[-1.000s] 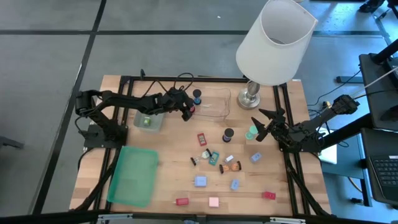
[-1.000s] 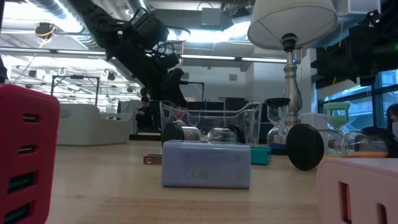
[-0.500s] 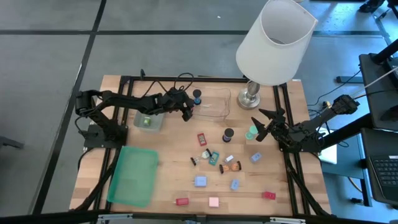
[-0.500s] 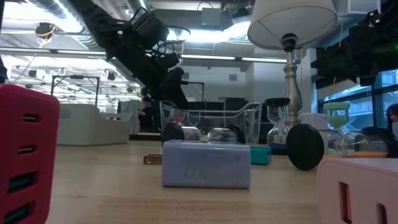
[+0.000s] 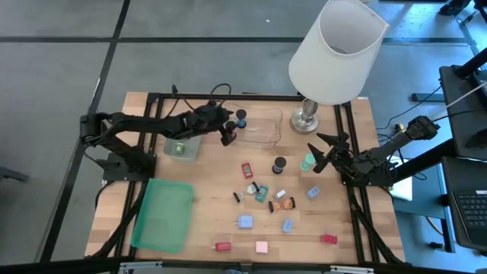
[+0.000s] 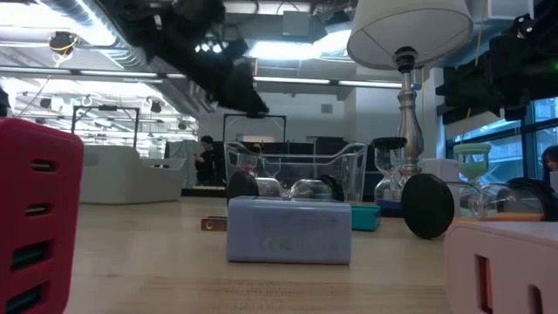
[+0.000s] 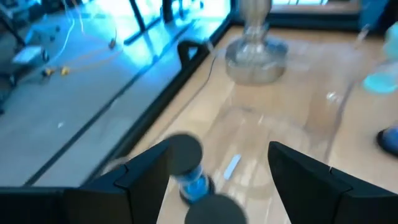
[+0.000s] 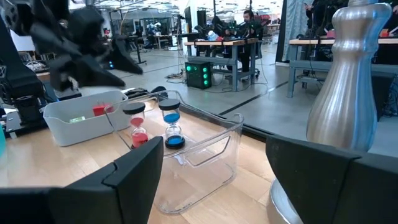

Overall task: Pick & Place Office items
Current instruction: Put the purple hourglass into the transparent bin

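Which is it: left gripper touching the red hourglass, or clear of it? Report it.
Apart. The right wrist view shows the left gripper hanging above the red hourglass, with background visible between them. The gripper is open and empty.

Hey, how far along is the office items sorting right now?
Done: a red timer and a blue timer stand together at the clear tray's left end, and the small bin holds a green piece. In hand: nothing; the left gripper hangs open above the timers, and the right gripper waits open at the table's right. Left: a dozen or so pieces lie scattered, like the red block.
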